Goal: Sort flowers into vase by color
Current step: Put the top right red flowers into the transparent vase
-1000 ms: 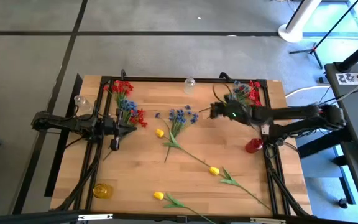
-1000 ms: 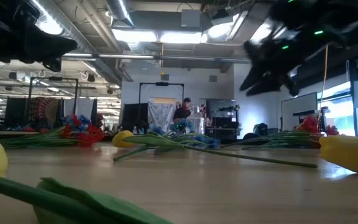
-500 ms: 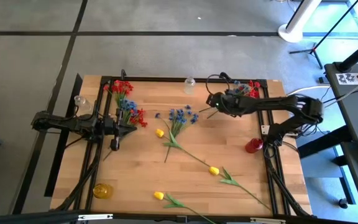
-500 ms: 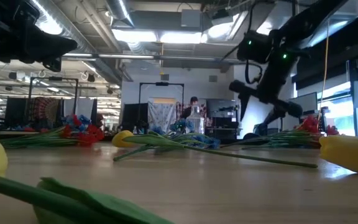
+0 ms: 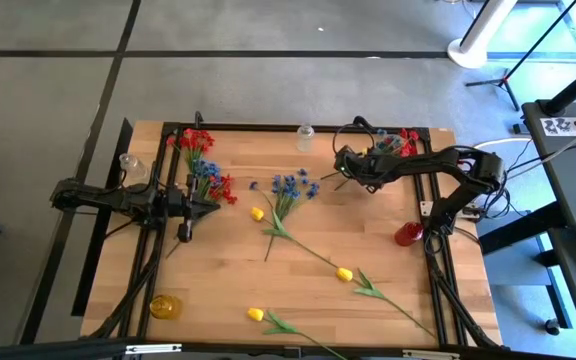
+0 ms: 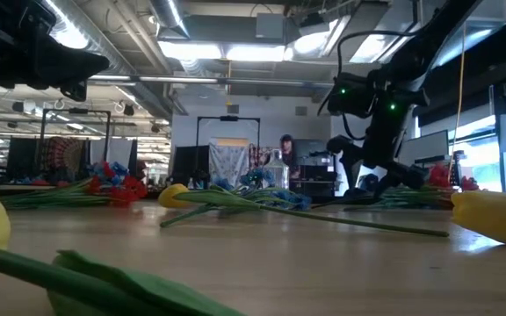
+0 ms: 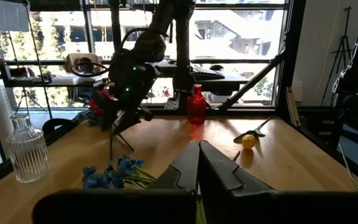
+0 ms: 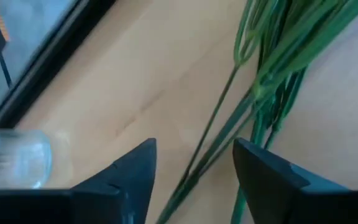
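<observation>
Right gripper (image 5: pixel 342 166) dropped lower onto the green stems (image 8: pixel 263 93) at the desk's (image 5: pixel 298 290) far edge, jaws wide, straddling them. Red-blue blooms (image 5: pixel 400 143) at its 2 o'clock. Left gripper (image 5: pixel 211 203) pinched closed, idle.

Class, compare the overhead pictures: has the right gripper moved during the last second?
Yes. The right gripper has shifted toward the table's back edge, closer to the clear vase, and now sits open over green stems.

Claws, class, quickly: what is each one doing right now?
Left claw: shut, holding nothing, over the table's left side.
Right claw: open, straddling green stems at the far right bunch, not gripping them.
</observation>
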Controlling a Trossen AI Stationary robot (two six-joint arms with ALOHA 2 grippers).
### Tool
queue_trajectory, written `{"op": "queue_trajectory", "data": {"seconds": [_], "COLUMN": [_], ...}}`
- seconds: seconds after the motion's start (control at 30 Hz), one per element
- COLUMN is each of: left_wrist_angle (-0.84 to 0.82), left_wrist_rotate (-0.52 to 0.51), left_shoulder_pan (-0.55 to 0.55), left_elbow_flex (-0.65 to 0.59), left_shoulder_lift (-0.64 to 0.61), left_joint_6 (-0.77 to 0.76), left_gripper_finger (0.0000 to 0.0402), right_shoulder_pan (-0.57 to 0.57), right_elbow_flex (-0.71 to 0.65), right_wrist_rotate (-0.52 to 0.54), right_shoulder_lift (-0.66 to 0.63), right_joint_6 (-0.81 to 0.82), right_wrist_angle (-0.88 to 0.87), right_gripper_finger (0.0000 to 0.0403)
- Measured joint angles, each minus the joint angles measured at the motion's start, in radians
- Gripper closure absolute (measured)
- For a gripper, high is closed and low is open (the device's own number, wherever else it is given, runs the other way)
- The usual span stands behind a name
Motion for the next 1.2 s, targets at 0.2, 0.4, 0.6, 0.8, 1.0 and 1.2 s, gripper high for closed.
{"op": "queue_trajectory", "data": {"seconds": [0.2, 0.4, 0.6, 0.8, 1.0, 1.2], "left_wrist_angle": [0.0, 0.0, 0.0, 0.0, 0.0, 0.0], "left_wrist_rotate": [0.0, 0.0, 0.0, 0.0, 0.0, 0.0], "left_shoulder_pan": [0.0, 0.0, 0.0, 0.0, 0.0, 0.0], "left_elbow_flex": [0.0, 0.0, 0.0, 0.0, 0.0, 0.0], "left_shoulder_lift": [0.0, 0.0, 0.0, 0.0, 0.0, 0.0], "left_joint_6": [0.0, 0.0, 0.0, 0.0, 0.0, 0.0], "left_gripper_finger": [0.0399, 0.0399, 0.0399, 0.0399, 0.0399, 0.0399], "right_shoulder_pan": [0.0, 0.0, 0.002, 0.002, -0.034, -0.058], "right_elbow_flex": [0.0, 0.0, 0.0, 0.0, 0.0, 0.001], "right_wrist_rotate": [0.054, 0.086, 0.101, 0.102, 0.122, 0.098], "right_shoulder_lift": [0.0, 0.0, 0.0, 0.0, 0.012, 0.099], "right_joint_6": [0.021, 0.053, 0.094, 0.129, 0.113, 0.11], "right_wrist_angle": [-0.007, -0.037, -0.043, -0.043, -0.028, 0.062], "right_gripper_finger": [0.0256, 0.0321, 0.0376, 0.0349, 0.0251, 0.0229]}}
